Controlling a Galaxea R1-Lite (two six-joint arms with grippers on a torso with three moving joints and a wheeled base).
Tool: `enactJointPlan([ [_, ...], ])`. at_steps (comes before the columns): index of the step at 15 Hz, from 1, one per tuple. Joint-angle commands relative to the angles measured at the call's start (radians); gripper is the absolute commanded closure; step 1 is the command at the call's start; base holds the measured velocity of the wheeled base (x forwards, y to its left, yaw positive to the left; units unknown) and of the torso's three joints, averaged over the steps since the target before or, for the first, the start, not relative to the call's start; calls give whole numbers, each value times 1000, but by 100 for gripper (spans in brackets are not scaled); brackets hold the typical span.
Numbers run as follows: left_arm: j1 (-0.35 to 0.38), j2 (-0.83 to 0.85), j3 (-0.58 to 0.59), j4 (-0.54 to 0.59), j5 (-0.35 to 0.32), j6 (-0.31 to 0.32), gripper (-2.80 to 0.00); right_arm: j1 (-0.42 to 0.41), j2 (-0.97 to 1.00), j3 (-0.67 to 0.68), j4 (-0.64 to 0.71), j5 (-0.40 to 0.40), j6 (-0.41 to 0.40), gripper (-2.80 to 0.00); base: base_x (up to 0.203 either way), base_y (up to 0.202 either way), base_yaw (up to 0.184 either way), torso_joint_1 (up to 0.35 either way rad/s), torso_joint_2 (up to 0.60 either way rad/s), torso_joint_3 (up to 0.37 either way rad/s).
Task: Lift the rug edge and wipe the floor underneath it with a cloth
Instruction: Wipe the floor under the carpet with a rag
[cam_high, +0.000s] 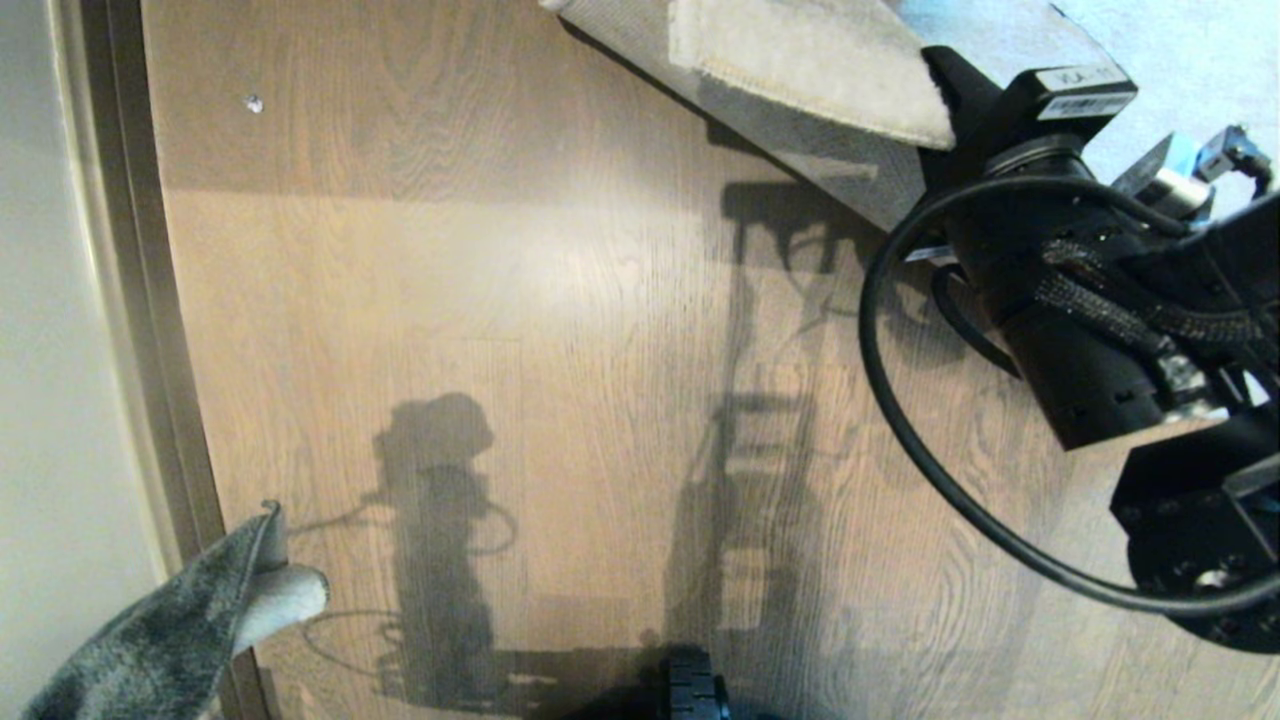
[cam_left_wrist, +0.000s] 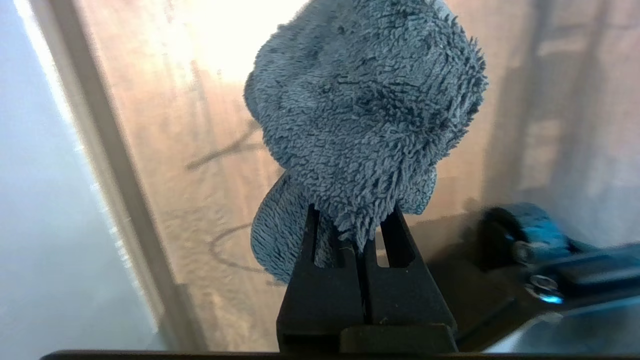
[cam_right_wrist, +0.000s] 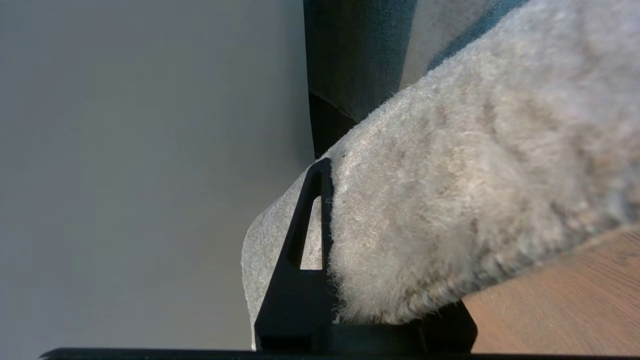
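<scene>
Rug edge (cam_high: 810, 75) up, clamped in my right pincer (cam_right_wrist: 330, 240), cream underside showing at top right. Left pincer (cam_left_wrist: 362, 235) closed on cloth (cam_left_wrist: 365, 110), hanging at lower left by skirting, off floor (cam_high: 560, 300). Lift done, I judge; wiping under rug not yet begun.

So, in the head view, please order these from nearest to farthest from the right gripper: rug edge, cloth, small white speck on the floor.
1. Rug edge: held in the right gripper, top right.
2. White speck: top left, on the floor.
3. Cloth: bottom left corner.
</scene>
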Motion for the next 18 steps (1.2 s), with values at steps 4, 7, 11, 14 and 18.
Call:
enactJointPlan([
  [4, -1, 37, 21, 6, -72, -10, 0, -1, 2, 0, -44, -2, 6, 0, 0, 0, 0, 0, 0, 0],
  [7, -1, 25, 21, 6, -72, 3, 0, -1, 9, -6, -44, -3, 6, 0, 0, 0, 0, 0, 0, 0],
  [11, 0, -41, 21, 6, -69, 126, 0, -1, 18, -13, -44, -3, 5, 0, 0, 0, 0, 0, 0, 0],
  [14, -1, -41, 25, 6, -40, 207, 0, -1, 25, -13, -44, -3, 2, 0, 0, 0, 0, 0, 0, 0],
  [18, -1, -41, 55, 4, 120, 340, 0, -11, 26, -13, -44, -3, 2, 0, 0, 0, 0, 0, 0, 0],
])
